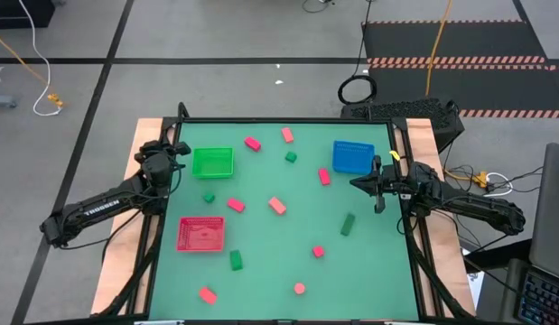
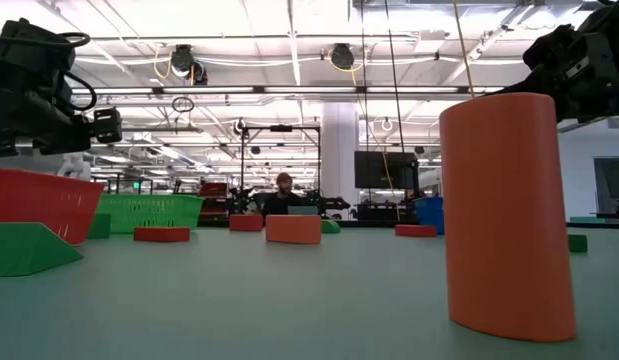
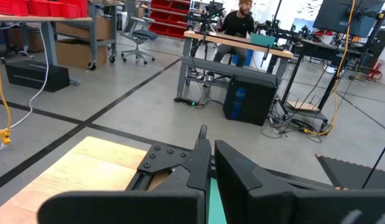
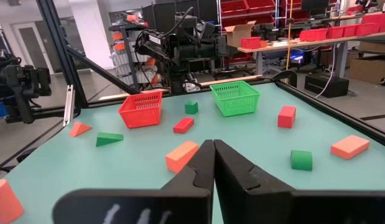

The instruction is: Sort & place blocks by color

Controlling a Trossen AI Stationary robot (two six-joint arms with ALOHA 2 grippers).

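Observation:
Red or pink blocks (image 1: 277, 205) and dark green blocks (image 1: 348, 224) lie scattered flat on the green table mat (image 1: 261, 271). One pink block (image 2: 509, 215) stands upright near the front edge. My left gripper (image 1: 178, 152) is shut at the table's left edge, beside the green tray (image 1: 212, 162); its fingers (image 3: 206, 146) hold nothing. My right gripper (image 1: 358, 183) is shut at the right edge, just in front of the blue tray (image 1: 353, 156). It points level across the table, with nothing between its fingers (image 4: 213, 149).
The red tray (image 1: 200, 234) sits at the left, nearer the front than the green one. A black frame rail (image 1: 410, 244) runs along the table's sides. A person (image 3: 239, 18) sits at a desk well beyond the table.

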